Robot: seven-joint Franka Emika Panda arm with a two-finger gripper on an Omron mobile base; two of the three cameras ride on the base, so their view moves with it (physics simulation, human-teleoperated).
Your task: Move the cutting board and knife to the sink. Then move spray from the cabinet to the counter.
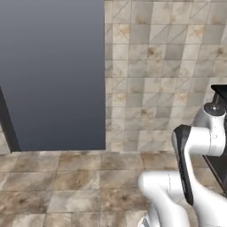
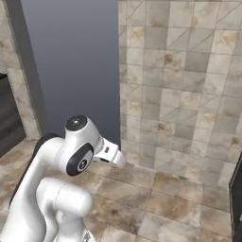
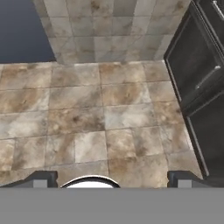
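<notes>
- Your gripper [image 3: 109, 177] was nearest: its two dark fingertips stood spread wide at the bottom of the hand view, with nothing between them.
- Beyond the fingertips lay the tiled floor [image 3: 87, 113]; the hand pointed down at it, so I judged the arm was tucked for driving rather than reaching.
- To the right of that floor patch stood dark lower cabinets [image 3: 197, 83] with bar handles, their doors shut.
- Farther off, the tiled wall [image 1: 164, 66] met a plain grey panel [image 1: 53, 71].
- You had no cutting board, knife, sink or spray before you; I judged the task not yet begun.
- No writing or labels could be read.
</notes>
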